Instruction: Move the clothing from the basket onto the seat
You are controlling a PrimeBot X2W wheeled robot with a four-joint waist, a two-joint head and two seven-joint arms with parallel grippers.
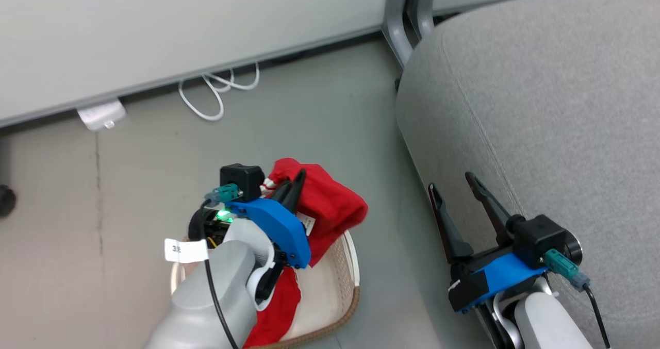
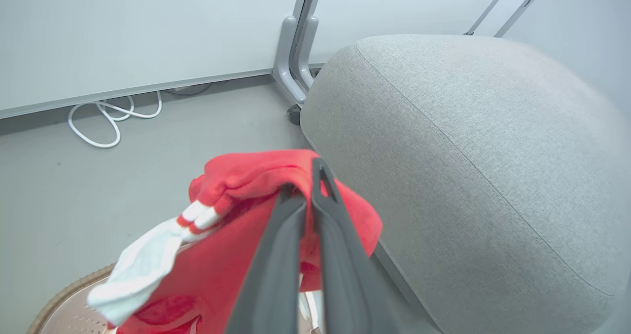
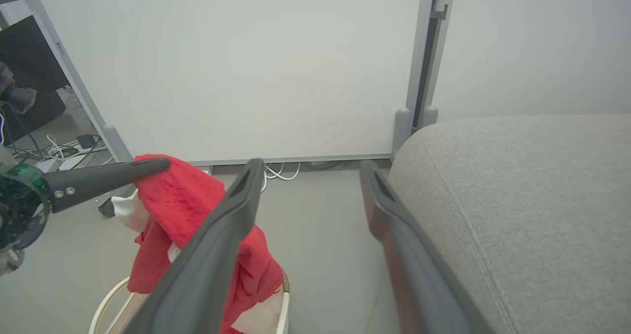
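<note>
Your left gripper (image 1: pixel 295 181) is pinched shut on one piece of the clothing (image 1: pixel 332 204), lifted over the basket (image 1: pixel 353 287), so I'd call this the carry step. Swing it right and up over the rounded edge of the seat (image 1: pixel 541 106), to your right gripper (image 1: pixel 451 183), which is wide open and empty. Head view gives you a second red garment (image 1: pixel 278 302) down in the basket, and left wrist view adds the held one's dangling white cuff (image 2: pixel 143 270).

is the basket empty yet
Not empty: red fabric lies inside the basket, below the red garment held in the left gripper's shut fingers. Same piece or a second one, cannot tell.
</note>
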